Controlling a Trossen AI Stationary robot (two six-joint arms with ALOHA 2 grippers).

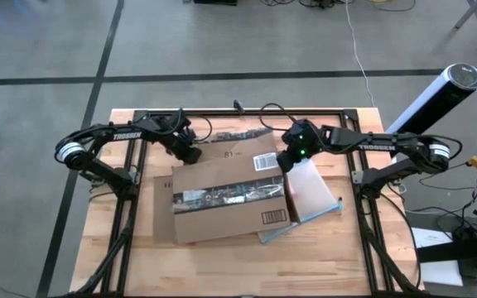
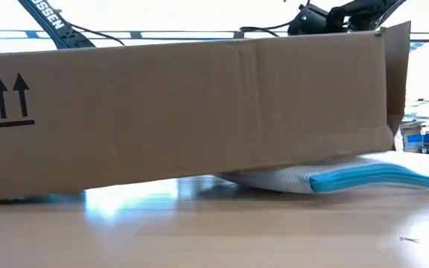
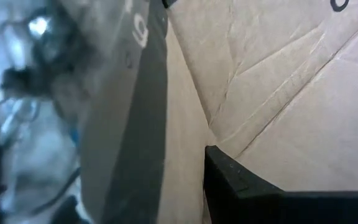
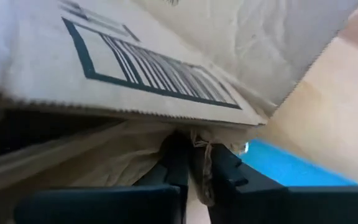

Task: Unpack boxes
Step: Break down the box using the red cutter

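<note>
1. Brown corrugated cardboard box (image 1: 226,194) lies flat in the middle of the light wooden counter (image 1: 222,257). One printed barcode panel sits near its front right corner, and a second barcode sits on the flap toward the back.
2. Tape strip, shiny and dark in the high view, runs across the box's top face.
3. Low view: the box's long side wall fills most of the frame. Two black up-arrows are printed at its left end.
4. Clear plastic pouch with a blue edge (image 2: 371,176) lies on the counter. It pokes out from under the box's right end, and the box rests partly on top of it.
5. My right gripper (image 4: 197,163) is at the box's back right corner, by the barcode flap. Its fingers (image 4: 229,177) are pinched together on a thin edge of cardboard just under that flap. The blue pouch edge shows just beyond them.
6. My left gripper (image 1: 190,153) is at the box's back left corner, up against the cardboard. In the left wrist view only one dark finger (image 3: 241,186) shows, close against a creased cardboard face. I cannot tell whether that pair is open or closed.
7. White cylinder with a dark top (image 1: 437,99) stands off the counter's back right corner.
</note>
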